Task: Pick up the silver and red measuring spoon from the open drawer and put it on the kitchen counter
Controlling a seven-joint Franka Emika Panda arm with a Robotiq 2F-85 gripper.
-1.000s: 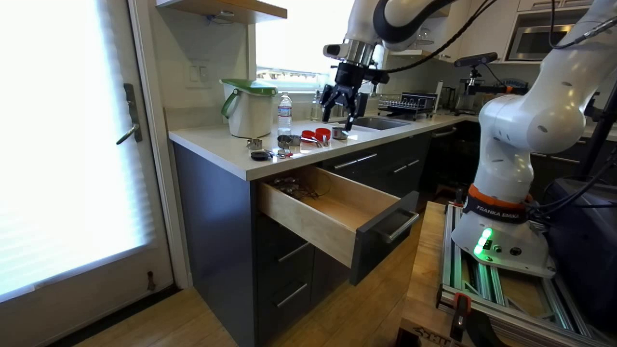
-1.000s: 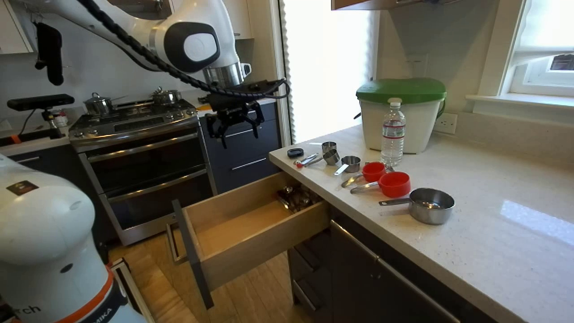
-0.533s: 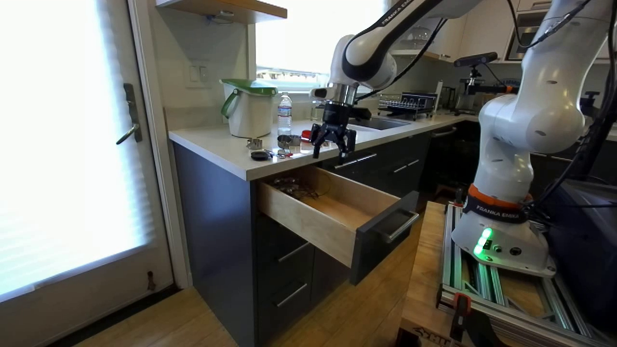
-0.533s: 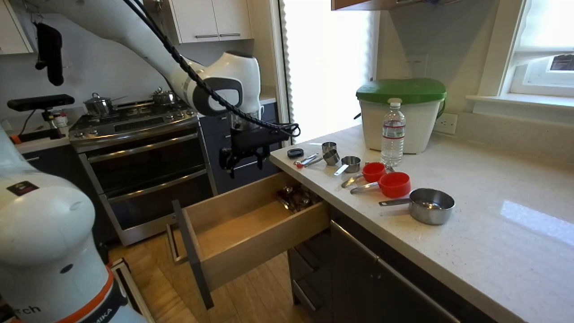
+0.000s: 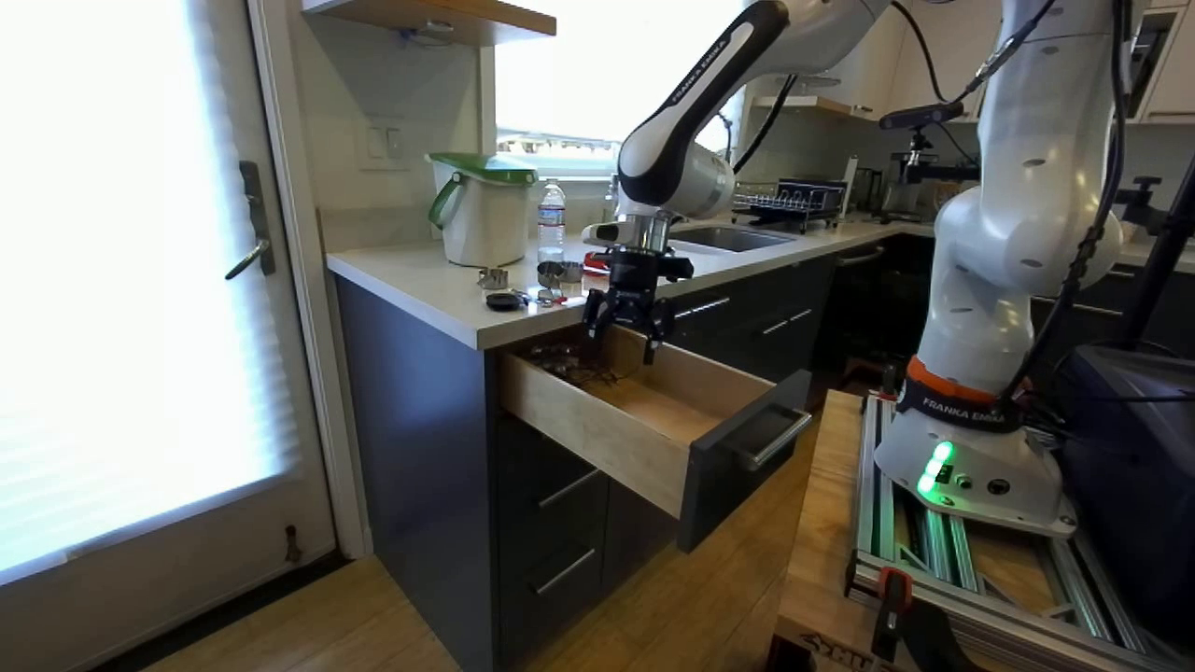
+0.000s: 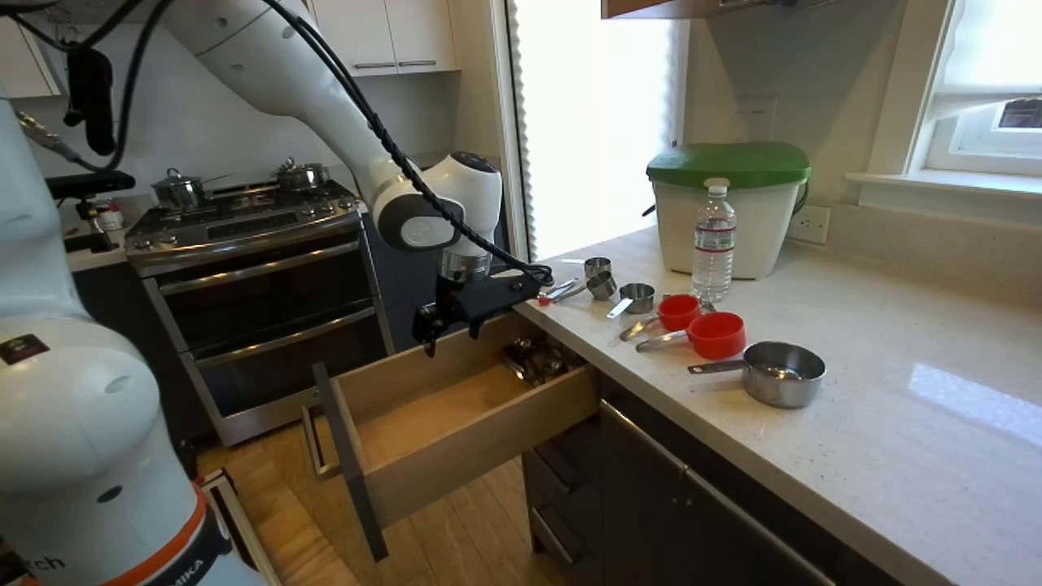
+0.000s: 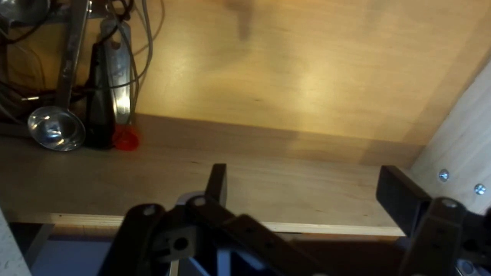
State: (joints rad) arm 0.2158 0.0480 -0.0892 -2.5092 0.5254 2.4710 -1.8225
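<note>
In the wrist view, well left of the fingers (image 7: 217,184), a steel scoop (image 7: 56,128) lay in the drawer (image 7: 307,57), then, nearer them, the red-and-silver spoon (image 7: 119,73). The fingers stood wide apart, empty. In an exterior view, the surface (image 5: 401,271) ran from left of them to behind them; they pointed down above the drawer, the arm (image 5: 822,37) arching over from their right.

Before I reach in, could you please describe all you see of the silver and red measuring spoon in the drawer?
The measuring spoon has a flat, shiny, metal-looking handle with a cutout near its end and a red bowl. It lies in the drawer, bowl toward a side wall, alongside a black object; thin cords cross its handle.
</note>
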